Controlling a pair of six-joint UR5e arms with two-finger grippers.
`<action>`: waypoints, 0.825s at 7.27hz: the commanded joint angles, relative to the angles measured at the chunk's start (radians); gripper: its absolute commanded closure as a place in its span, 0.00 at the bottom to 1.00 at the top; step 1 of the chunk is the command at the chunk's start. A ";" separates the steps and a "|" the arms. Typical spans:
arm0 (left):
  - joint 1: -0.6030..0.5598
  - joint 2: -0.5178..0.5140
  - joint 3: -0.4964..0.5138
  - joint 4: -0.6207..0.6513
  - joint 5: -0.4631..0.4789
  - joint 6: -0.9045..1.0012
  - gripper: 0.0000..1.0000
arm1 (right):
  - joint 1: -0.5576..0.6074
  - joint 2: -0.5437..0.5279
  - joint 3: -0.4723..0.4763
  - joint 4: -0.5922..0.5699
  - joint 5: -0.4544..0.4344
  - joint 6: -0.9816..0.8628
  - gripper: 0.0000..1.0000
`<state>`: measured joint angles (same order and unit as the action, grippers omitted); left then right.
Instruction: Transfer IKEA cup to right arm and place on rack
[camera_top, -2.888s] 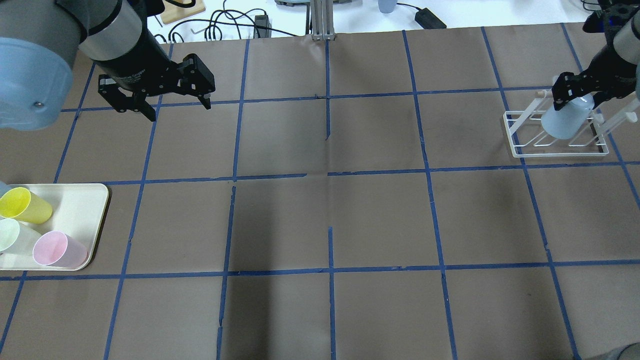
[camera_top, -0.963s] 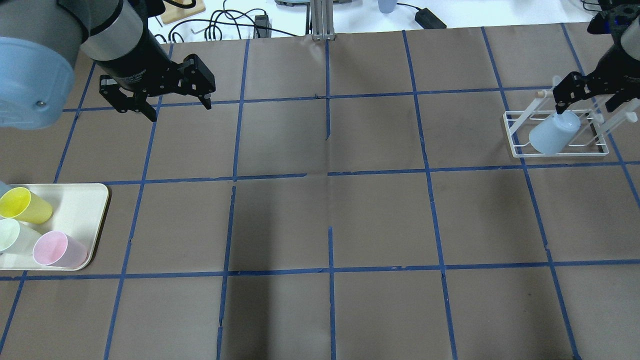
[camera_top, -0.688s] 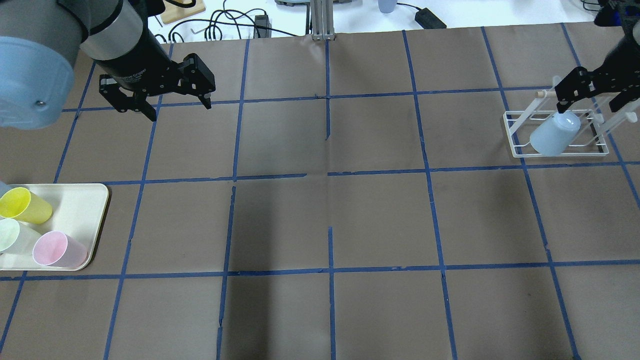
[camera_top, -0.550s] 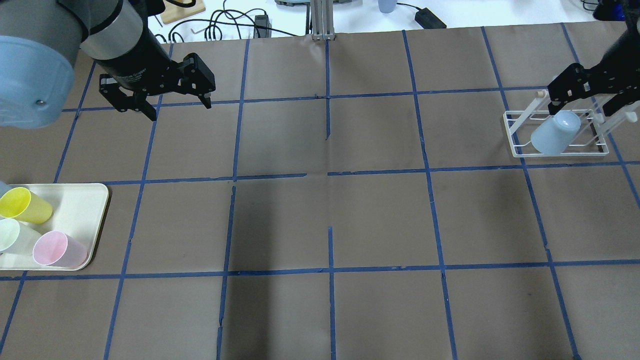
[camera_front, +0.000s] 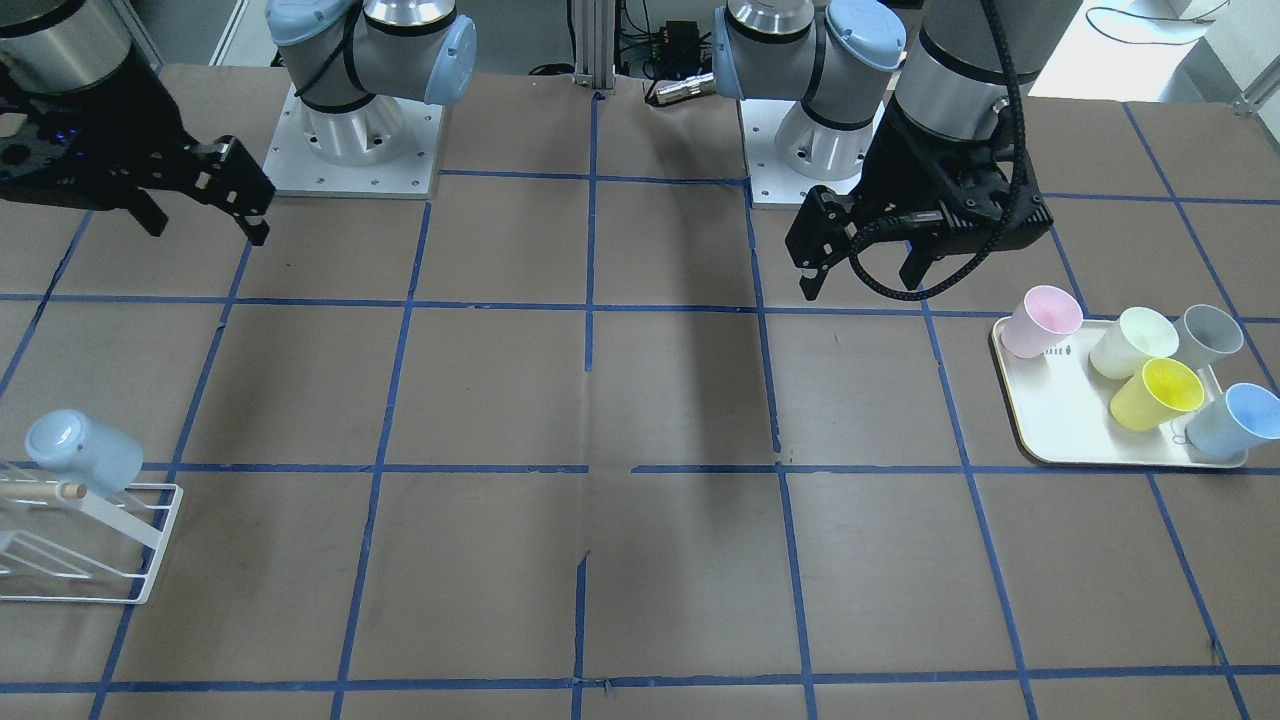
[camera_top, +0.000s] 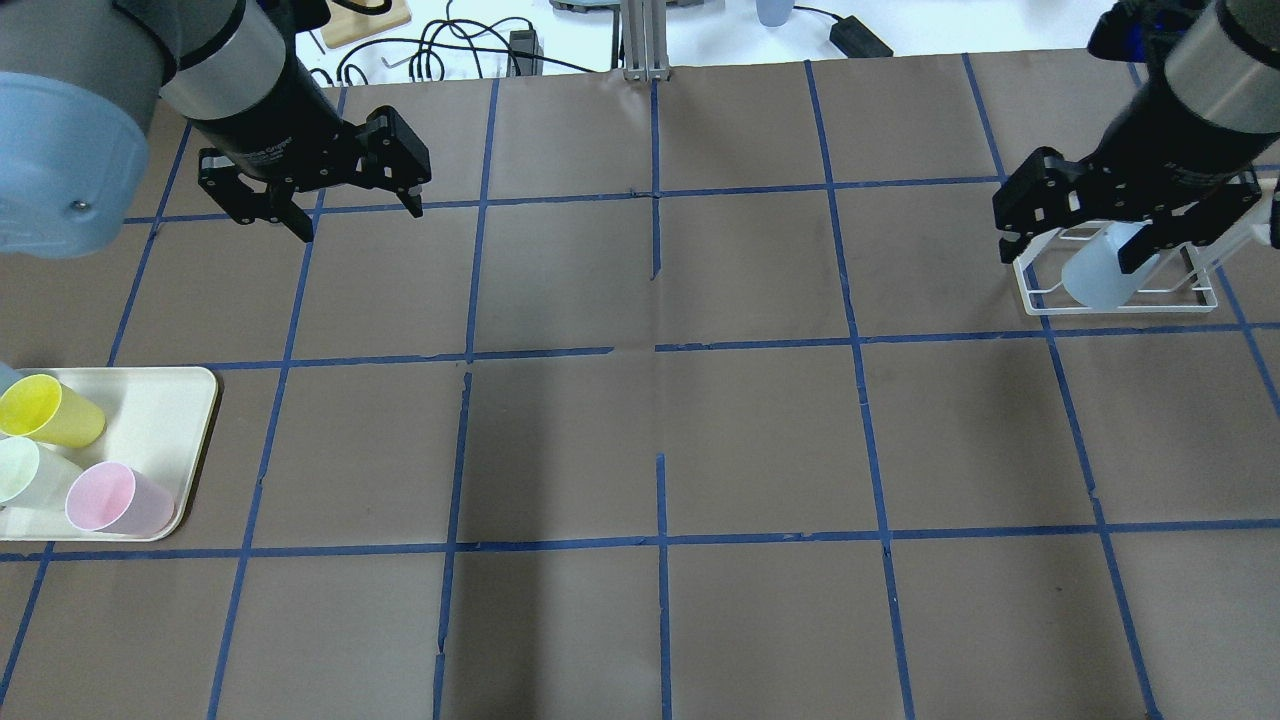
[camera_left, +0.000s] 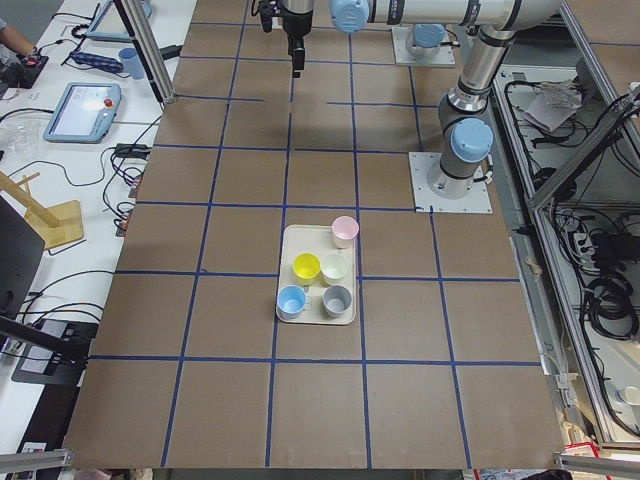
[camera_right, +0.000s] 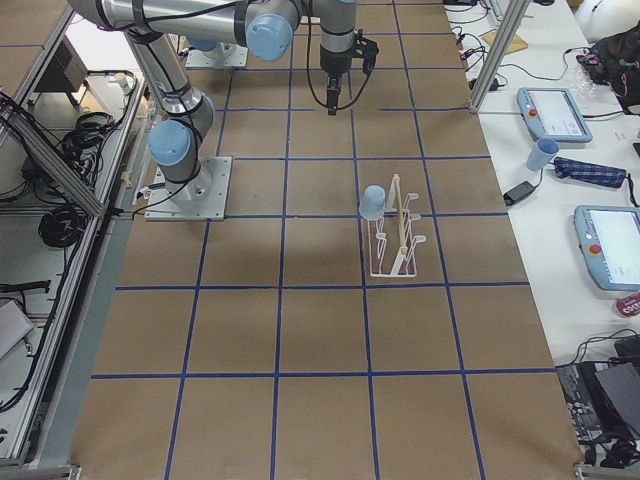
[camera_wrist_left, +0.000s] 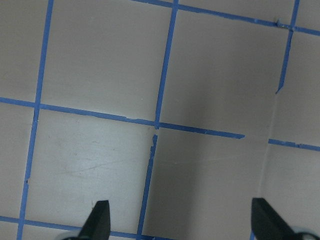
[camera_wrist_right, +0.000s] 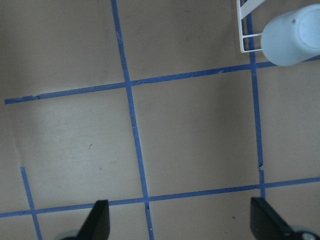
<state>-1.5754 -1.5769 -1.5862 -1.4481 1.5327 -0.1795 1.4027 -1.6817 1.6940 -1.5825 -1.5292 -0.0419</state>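
While the IKEA cup (camera_front: 75, 450) rests tilted, bottom up, on the rack (camera_front: 165, 530), the right hand (camera_front: 203, 222) hangs apart from it, spread wide and empty, like the left hand (camera_front: 860, 283).

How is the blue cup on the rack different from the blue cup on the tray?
The rack cup sits upside down and tilted on the white rack; the tray cup stands mouth-up on the cream tray. The rack cup is alone; the tray cup has four other cups beside it. Both are light blue with no handle.
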 joint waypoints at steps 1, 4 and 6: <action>0.000 -0.002 0.000 0.000 0.000 0.000 0.00 | 0.110 -0.003 -0.007 -0.001 0.001 0.115 0.00; 0.000 0.000 0.000 0.000 0.000 0.000 0.00 | 0.151 -0.015 -0.008 0.009 0.001 0.122 0.00; 0.000 -0.002 0.002 0.002 -0.002 -0.002 0.00 | 0.160 -0.023 -0.002 0.009 0.007 0.120 0.00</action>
<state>-1.5754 -1.5775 -1.5857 -1.4477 1.5321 -0.1798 1.5587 -1.7012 1.6883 -1.5743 -1.5260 0.0790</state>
